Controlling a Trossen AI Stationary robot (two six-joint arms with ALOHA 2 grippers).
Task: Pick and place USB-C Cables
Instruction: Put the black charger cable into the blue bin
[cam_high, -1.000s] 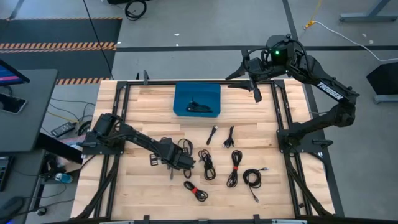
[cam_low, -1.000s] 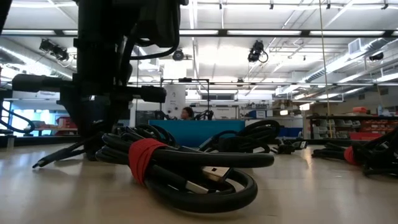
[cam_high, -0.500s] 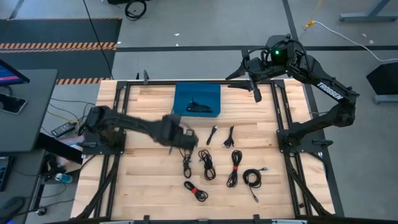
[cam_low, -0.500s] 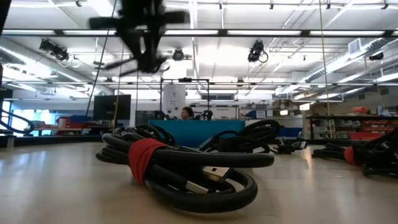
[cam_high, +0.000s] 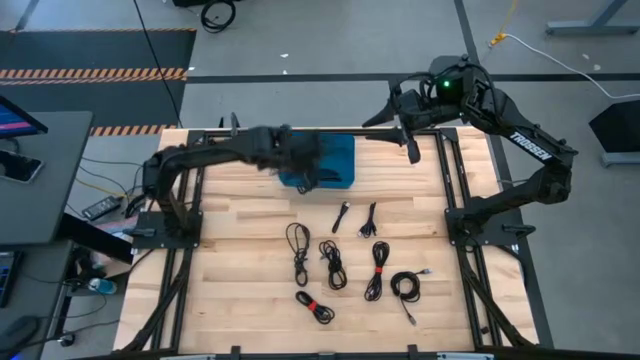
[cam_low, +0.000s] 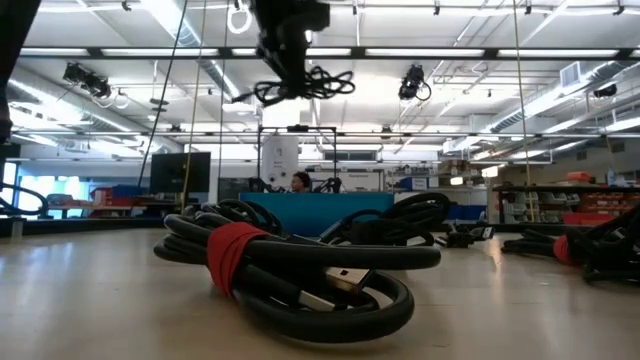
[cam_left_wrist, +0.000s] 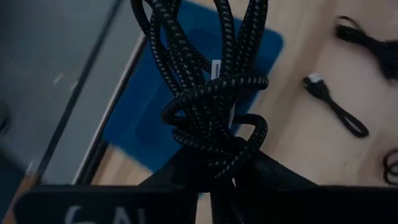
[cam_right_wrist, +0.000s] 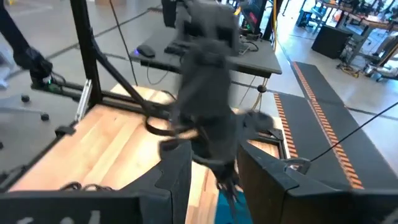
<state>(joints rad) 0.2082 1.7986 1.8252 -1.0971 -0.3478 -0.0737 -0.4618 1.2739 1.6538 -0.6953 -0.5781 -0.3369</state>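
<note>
My left gripper (cam_high: 305, 163) is shut on a coiled black braided USB-C cable (cam_left_wrist: 214, 93) and hangs high over the blue bin (cam_high: 345, 145) at the table's far edge. The low view shows that gripper (cam_low: 285, 45) with the bundle (cam_low: 305, 85) under it. Several more black cable bundles lie flat on the wood, among them one (cam_high: 297, 245) left of the group and two with a red tie (cam_high: 314, 306), (cam_high: 377, 262). My right gripper (cam_high: 411, 150) waits open past the bin's right side, near the far edge; its wrist view (cam_right_wrist: 214, 180) shows nothing between the fingers. My left gripper pinches the cable bundle between its two fingers at one end of the coil (cam_left_wrist: 211, 149), just by the wound-around turns. The fingers come from above, pointing down. The bundle is lifted clear and hangs below them over the blue bin, its loops (cam_low: 335, 82) sticking out sideways.
Black frame rails (cam_high: 455, 200) run along the table's left and right sides. Two short straight cables (cam_high: 341, 216), (cam_high: 369, 218) lie just nearer than the bin. Bare wood (cam_high: 230, 290) shows on the near left.
My left gripper, shut on the cable, has risen from the table left of the cable group and swung toward the far edge, ending above the blue bin. The bundle has been lifted clear and carried along. One neighbouring cable stays on the wood.
</note>
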